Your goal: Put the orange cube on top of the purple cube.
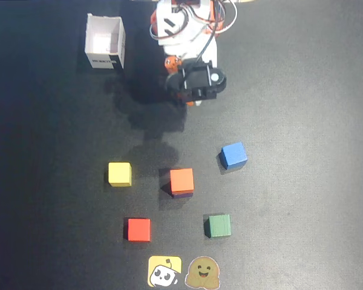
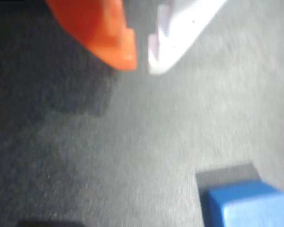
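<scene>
My fingers [image 2: 141,66] hang nearly together, empty, above bare surface [image 1: 302,90]. Orange cube [image 1: 181,179] sits atop purple cube [image 1: 182,194], mid-surface. I judge it light, rigid, best gripped across opposite flat sides.

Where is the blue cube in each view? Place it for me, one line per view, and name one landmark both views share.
Overhead view: the blue cube sits right of centre on the dark mat, up and to the right of the orange cube.
Wrist view: the blue cube fills the bottom right corner, partly cut off by the frame.
Shared landmark: the gripper, at the top of the wrist view; in the overhead view it is at the upper middle.
</scene>
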Robot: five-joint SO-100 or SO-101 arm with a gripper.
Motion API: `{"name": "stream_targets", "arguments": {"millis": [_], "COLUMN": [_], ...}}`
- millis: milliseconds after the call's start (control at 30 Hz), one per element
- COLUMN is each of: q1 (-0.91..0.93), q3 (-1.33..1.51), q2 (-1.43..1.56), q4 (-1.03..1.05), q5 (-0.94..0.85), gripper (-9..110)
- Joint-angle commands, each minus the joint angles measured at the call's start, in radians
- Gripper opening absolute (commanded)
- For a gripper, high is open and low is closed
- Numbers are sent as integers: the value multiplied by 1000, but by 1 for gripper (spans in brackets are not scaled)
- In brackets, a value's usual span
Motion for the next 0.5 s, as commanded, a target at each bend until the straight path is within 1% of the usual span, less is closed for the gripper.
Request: {"name": "stream_targets", "arguments": {"millis": [0, 167, 300, 400, 467], "q1": [3, -5, 2, 5, 5], "q3": [-5, -5, -5, -5, -5], "q2": [6, 6, 6, 6, 6], "q4": [11, 9, 9, 9, 8], "q5": [-38, -58, -109, -107, -69], "gripper": [1, 1, 1, 1, 1]}}
